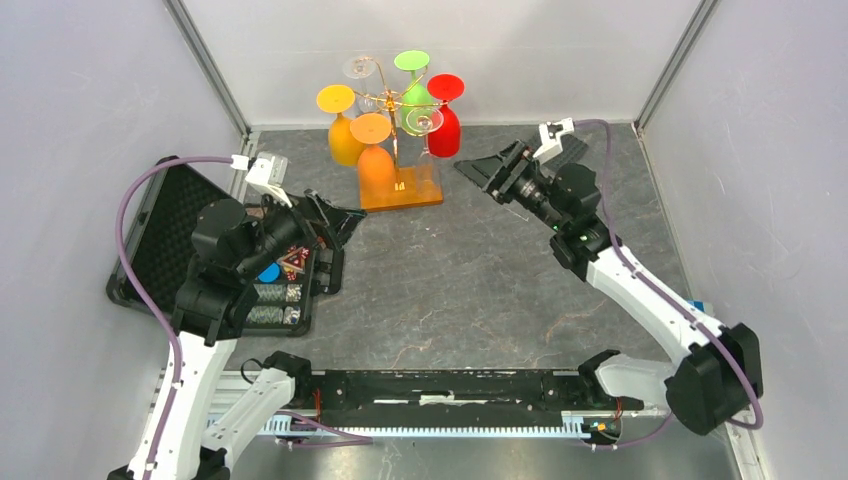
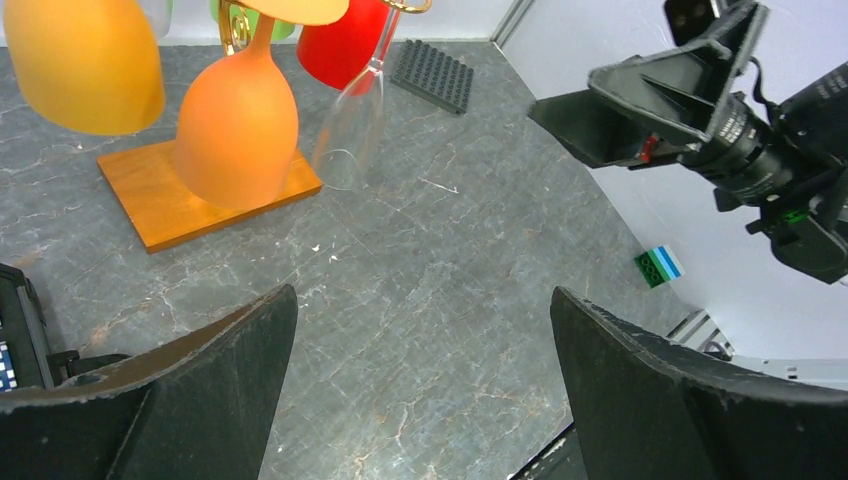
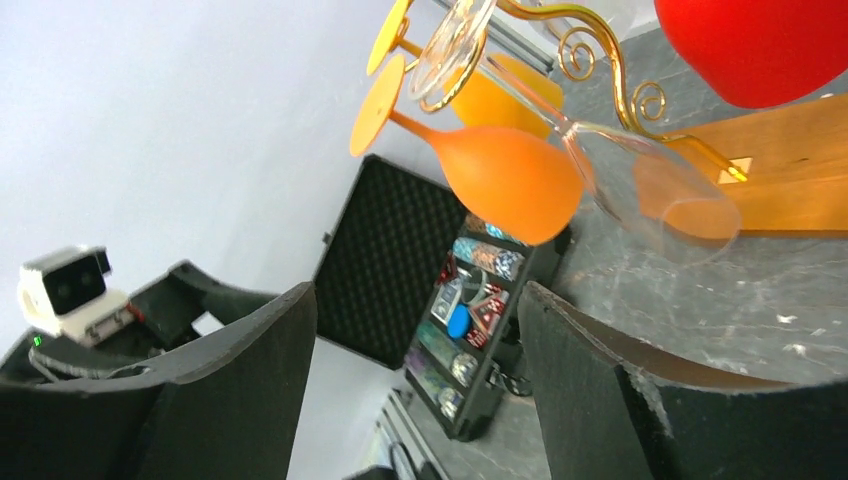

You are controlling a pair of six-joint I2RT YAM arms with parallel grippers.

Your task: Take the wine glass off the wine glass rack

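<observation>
Top view: wine glass rack (image 1: 398,120) stands at the far middle of the table (image 1: 470,290) on its wooden base (image 1: 412,190). All glasses hang bowl-down from the scrolls: yellow glass (image 1: 343,140), orange glass (image 1: 377,170), green glass (image 1: 416,95), red glass (image 1: 447,130), clear glass (image 1: 428,122) beside the red, and another clear glass at the back. None is off yet. Left gripper (image 1: 338,222) sits by the open case (image 1: 170,240), left of the base, jaws fully wide, empty. Right gripper (image 1: 487,168) is near the rack's right side and aimed at it, jaws well apart, holding nothing. Left wrist view: fingers (image 2: 200,390) frame bare table, with the orange and clear glasses ahead, clear of the tips. Right wrist view: the clear glass hangs tilted just beyond the fingers (image 3: 640,400), orange beside it, red at upper right. Can't tell which glass is the target; clear looks likeliest. Risks, my read: the glasses are crowded, so a finger going for one could knock a neighbour swinging or off its scroll. A pull across the arm rather than along it could snag the foot and tip the rack — nothing braces the base. The clear bowl looks slick, so a pinch may slip.
</observation>
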